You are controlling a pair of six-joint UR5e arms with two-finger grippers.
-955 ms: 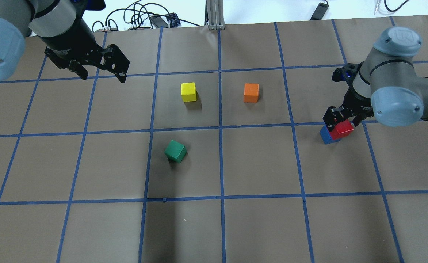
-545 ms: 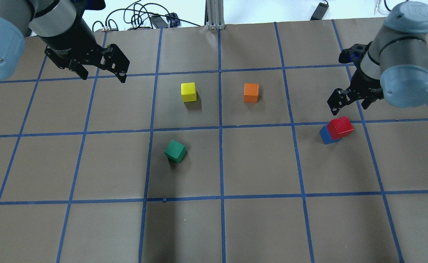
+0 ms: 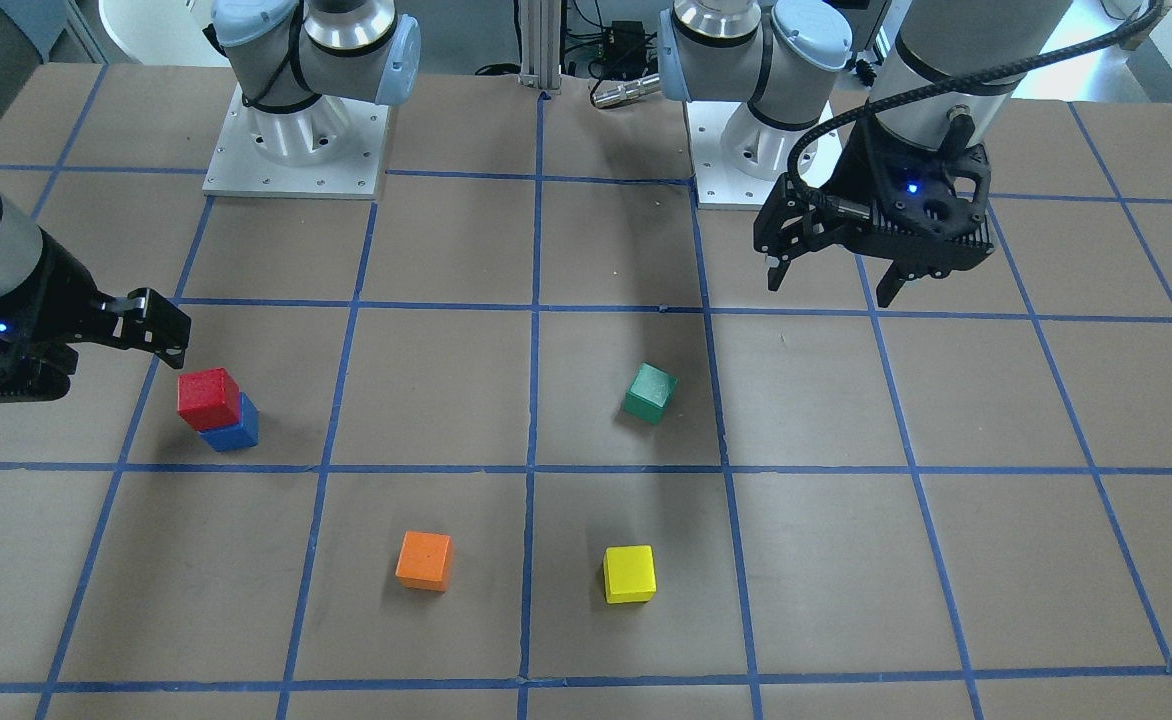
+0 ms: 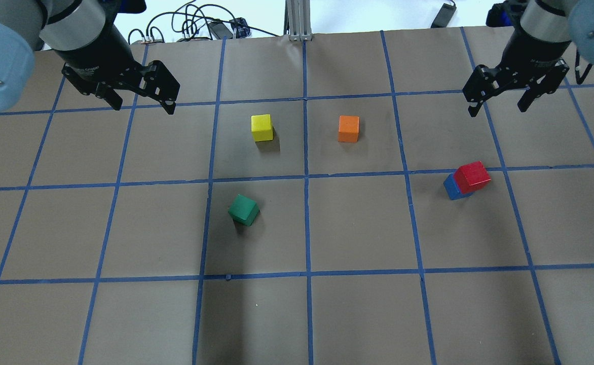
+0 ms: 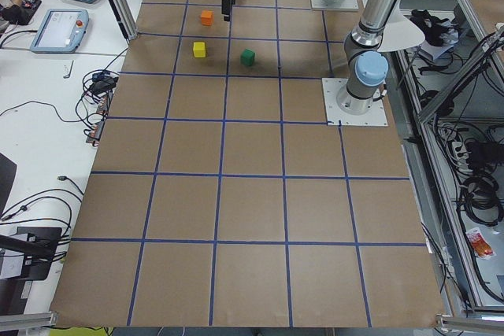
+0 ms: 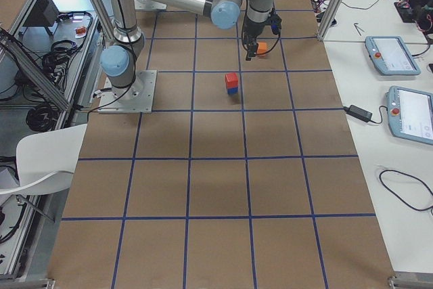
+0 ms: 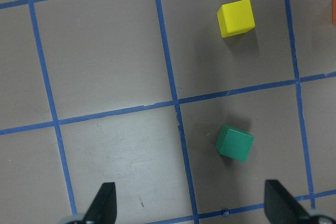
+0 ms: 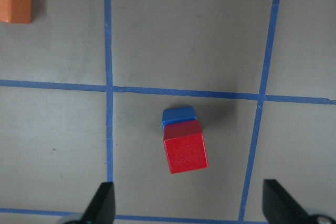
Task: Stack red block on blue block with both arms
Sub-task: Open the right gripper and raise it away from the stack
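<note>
Moved: right gripper (image 4: pixel 497 109) has been lifted away from the red block (image 4: pixel 472 176), where it was a second ago, and carried toward the far right corner of the counter (image 4: pixel 358 228)
Unmoved: left gripper (image 4: pixel 144 107) and all five blocks are found where they were
Red block: seated on top of the blue block (image 4: pixel 450 186), turned slightly and offset so that one blue edge is left exposed; touched by no gripper
Placement: in the right half of the counter, just on the robot's side of a blue tape line (image 4: pixel 429 172), well apart from the other cubes
Right gripper state: jaws held apart, nothing gripped; both task blocks are framed between them in the wrist view
Left gripper state: jaws held apart, nothing gripped, hung over the far left of the counter
Other cubes: yellow block (image 4: pixel 261 126) and orange block (image 4: pixel 348 128) are set side by side on the far side of the tape line; green block (image 4: pixel 243 209) is placed nearer, turned askew
</note>
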